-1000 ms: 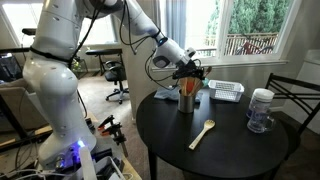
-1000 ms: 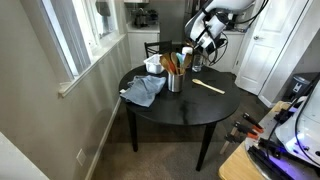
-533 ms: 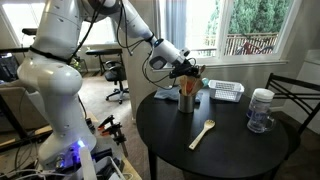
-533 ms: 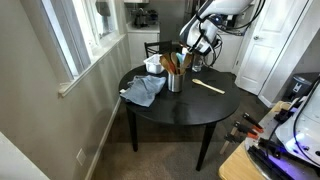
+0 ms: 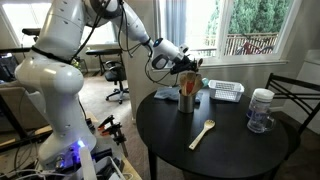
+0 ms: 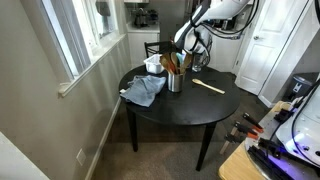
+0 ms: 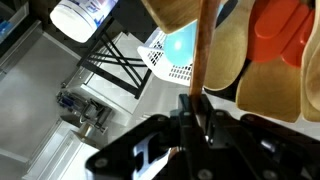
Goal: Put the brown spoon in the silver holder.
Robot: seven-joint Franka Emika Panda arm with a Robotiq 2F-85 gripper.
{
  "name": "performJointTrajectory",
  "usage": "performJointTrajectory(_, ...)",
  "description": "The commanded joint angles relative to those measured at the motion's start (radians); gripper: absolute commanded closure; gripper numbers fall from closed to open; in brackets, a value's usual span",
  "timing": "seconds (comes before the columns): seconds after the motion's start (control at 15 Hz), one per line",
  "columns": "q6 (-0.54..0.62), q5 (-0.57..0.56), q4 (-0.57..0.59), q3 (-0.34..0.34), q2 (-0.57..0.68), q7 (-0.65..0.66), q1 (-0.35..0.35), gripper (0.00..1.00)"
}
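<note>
Nearly done, it seems: upper centre of the frame, the gripper (image 5: 186, 68) pinches the brown spoon (image 7: 203, 55) by its thin handle just above the silver holder (image 5: 186, 100); lowering and release remain.

A round black table (image 5: 235, 152) carries everything, and the silver holder (image 5: 186, 100) stands upright on it, towards one edge rather than at the centre. In an exterior view a pale wooden spoon (image 5: 203, 133) lies flat on the bare top, near the holder on the camera's side and apart from it, its bowl pointing towards the holder. A white slotted basket (image 5: 227, 91) sits just beyond the holder, near the window-side rim. A clear glass jar (image 5: 261, 110) stands well apart from the holder, across the table. A crumpled blue cloth (image 6: 145, 90) lies just beside the holder and hangs over the table's edge.
</note>
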Motion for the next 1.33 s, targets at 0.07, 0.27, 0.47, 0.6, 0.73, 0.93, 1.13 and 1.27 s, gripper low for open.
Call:
performJointTrajectory(0.07,0.000,-0.085,0.090,-0.120,0.127,0.153,0.082,0.97)
performJointTrajectory(0.27,0.000,-0.106,0.128,-0.167,0.204,0.234,0.117,0.97)
performJointTrajectory(0.47,0.000,-0.114,0.141,-0.169,0.250,0.312,0.129,0.97)
performJointTrajectory(0.6,0.000,-0.109,0.158,-0.187,0.281,0.361,0.152,0.97)
performJointTrajectory(0.73,0.000,-0.112,0.175,-0.206,0.306,0.403,0.177,0.97)
performJointTrajectory(0.93,0.000,-0.120,0.196,-0.233,0.337,0.451,0.218,0.97)
performJointTrajectory(1.13,0.000,-0.135,0.218,-0.278,0.381,0.493,0.277,0.97)
performJointTrajectory(1.27,0.000,-0.151,0.218,-0.300,0.403,0.516,0.311,0.97)
